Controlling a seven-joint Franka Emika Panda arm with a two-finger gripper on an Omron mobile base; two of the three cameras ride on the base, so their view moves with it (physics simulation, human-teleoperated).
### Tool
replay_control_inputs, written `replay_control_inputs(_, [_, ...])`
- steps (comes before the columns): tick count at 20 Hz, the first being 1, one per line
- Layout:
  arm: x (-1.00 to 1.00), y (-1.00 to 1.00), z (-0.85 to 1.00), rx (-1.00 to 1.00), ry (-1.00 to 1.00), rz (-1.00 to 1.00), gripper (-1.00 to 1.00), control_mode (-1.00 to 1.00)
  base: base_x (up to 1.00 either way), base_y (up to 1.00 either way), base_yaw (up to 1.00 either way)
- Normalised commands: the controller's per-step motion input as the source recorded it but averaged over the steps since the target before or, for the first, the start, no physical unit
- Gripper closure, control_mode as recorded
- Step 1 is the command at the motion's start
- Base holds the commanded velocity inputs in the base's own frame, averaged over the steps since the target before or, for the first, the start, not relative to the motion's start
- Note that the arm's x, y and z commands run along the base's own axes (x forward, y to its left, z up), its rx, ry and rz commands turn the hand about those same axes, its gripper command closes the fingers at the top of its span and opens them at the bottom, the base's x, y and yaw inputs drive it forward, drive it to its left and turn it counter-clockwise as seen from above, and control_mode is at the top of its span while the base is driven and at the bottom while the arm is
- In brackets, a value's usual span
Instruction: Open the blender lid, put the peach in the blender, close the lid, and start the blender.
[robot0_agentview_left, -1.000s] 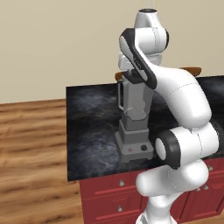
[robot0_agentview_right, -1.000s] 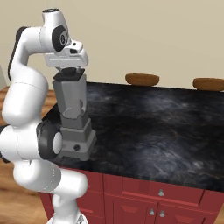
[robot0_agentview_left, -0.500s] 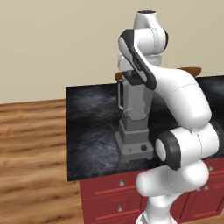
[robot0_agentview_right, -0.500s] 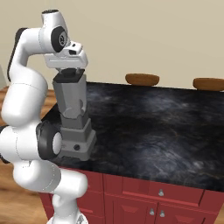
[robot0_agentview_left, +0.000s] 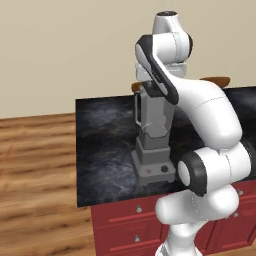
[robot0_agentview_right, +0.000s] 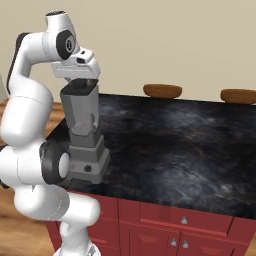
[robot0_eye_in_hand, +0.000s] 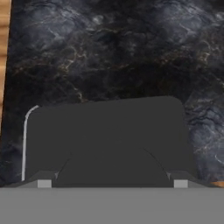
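**End effector poised on the blender lid**

The blender (robot0_agentview_left: 154, 142) stands near the front edge of the dark marble tabletop (robot0_agentview_right: 175, 150), its stepped base showing a red mark and a black knob. The blender lid (robot0_agentview_right: 79, 88) sits on the jar's rim, dark and square; in the hand view it spreads wide just under the camera. The end effector (robot0_agentview_right: 80, 78) hangs directly over the lid, at or just above it; whether it is released or clenched cannot be told. 2 brown stool tops (robot0_agentview_right: 162, 90) show beyond the tabletop, red cabinets (robot0_agentview_right: 165, 225) below.
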Motion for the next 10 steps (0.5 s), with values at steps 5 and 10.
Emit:
replay_control_inputs(5, [-0.10, 0.03, -0.04, 0.00, 0.04, -0.09, 1.00, -1.00, 0.00, 0.00, 0.00])
replay_control_inputs(10, [0.00, 0.08, -0.27, 0.02, 0.03, 0.00, 1.00, -1.00, 0.00, 0.00, 0.00])
